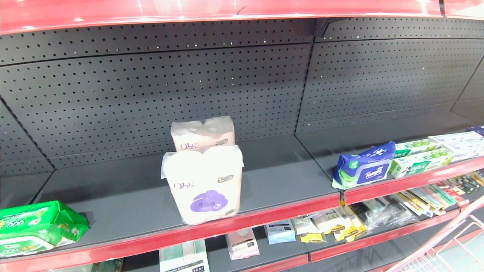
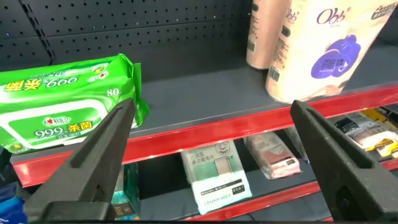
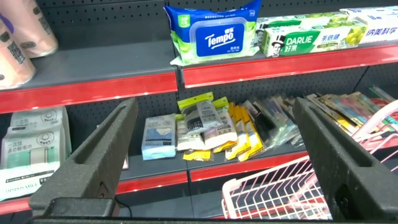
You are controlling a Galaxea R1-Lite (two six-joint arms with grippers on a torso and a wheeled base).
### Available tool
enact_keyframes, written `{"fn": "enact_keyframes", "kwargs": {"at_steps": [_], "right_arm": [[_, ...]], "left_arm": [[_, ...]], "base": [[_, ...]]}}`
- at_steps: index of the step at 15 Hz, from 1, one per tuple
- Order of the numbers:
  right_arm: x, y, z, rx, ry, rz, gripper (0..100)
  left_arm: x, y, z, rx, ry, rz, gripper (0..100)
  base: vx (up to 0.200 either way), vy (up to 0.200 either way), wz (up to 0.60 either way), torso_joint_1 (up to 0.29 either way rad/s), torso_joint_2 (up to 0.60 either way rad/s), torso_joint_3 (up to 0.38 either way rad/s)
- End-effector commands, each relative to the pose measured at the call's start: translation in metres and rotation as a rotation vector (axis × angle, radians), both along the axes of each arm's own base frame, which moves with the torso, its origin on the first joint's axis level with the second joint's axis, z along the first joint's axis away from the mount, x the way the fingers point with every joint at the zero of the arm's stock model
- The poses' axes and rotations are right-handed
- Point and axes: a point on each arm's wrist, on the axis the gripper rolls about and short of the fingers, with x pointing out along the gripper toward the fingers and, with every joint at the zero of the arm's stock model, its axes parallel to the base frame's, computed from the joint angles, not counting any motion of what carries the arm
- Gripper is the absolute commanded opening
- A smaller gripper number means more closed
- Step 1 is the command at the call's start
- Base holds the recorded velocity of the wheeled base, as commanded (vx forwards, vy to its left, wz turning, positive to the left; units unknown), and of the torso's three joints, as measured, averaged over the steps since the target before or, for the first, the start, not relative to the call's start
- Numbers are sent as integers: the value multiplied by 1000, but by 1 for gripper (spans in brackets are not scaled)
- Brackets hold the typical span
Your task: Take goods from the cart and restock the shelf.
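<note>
Left pincer and right pincer: both spread wide, nothing held; judged ready for the next pick. Shelf is mostly bare. Cart, pink wire, sits low and right of the front tissue pack; whether it holds goods cannot be told. Front tissue pack stands upright at the red lip, second tissue pack directly behind it, presumably a facing row. Green wipes pack lies flat far left of it; blue wipes pack and toothpaste boxes lie right. Lower shelf beneath holds small sachets.
</note>
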Motion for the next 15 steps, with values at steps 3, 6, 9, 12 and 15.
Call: {"fn": "enact_keyframes", "kwargs": {"at_steps": [3,6,9,12,15], "right_arm": [[0,0,0,-1,1,-2,100],[0,0,0,-4,1,-2,100],[0,0,0,-1,1,-2,100],[0,0,0,-1,1,0,100],[0,0,0,-1,1,0,100]], "left_arm": [[0,0,0,4,3,-2,100],[0,0,0,10,3,10,100],[0,0,0,15,7,29,100],[0,0,0,14,3,35,100],[0,0,0,30,1,66,100]], "base": [[0,0,0,0,0,0],[0,0,200,-1,-1,-1],[0,0,600,4,1,2],[0,0,400,6,2,0],[0,0,0,0,0,0]]}}
